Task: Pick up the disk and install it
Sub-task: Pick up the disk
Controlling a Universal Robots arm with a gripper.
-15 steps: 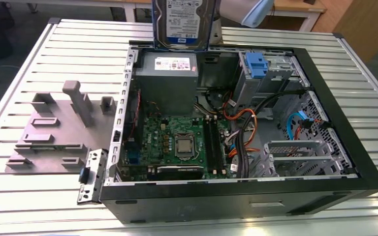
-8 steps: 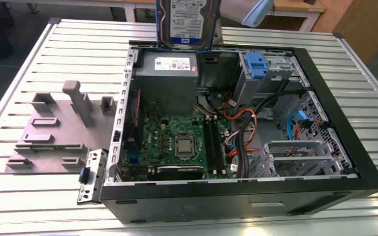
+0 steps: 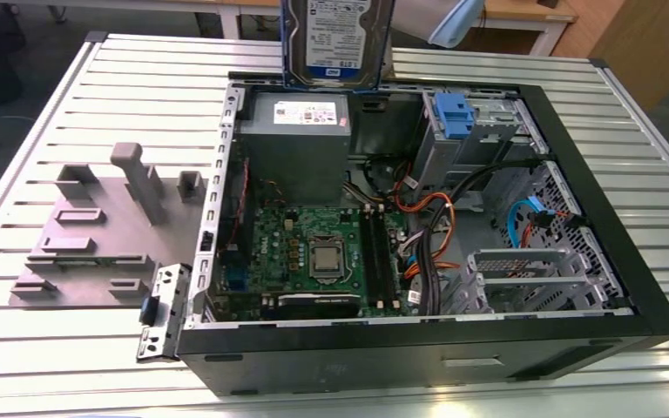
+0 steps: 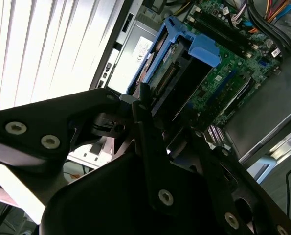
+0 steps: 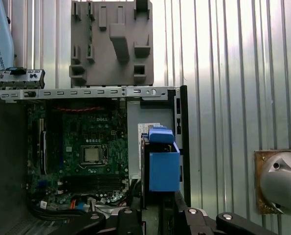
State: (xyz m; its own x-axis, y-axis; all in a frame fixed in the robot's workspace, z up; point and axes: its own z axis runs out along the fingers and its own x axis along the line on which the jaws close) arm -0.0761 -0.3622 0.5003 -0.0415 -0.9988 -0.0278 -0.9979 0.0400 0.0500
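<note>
Gripper (image 4: 135, 104) closed on the disk (image 3: 337, 39), which hangs upright above the case (image 3: 648, 305) edge beside the power supply (image 3: 297, 131). Grey stand (image 3: 102, 235) lies on the table (image 3: 137, 70) beside the case.

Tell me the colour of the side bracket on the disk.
Blue. The bracket on the disk shows best in the second wrist view.

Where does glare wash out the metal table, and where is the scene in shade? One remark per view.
Second wrist view: the table is blown white beside the disk. First wrist view: bright streaks run along its ribs. Exterior view: warm glints on its near edge; the computer case interior is shaded.
</note>
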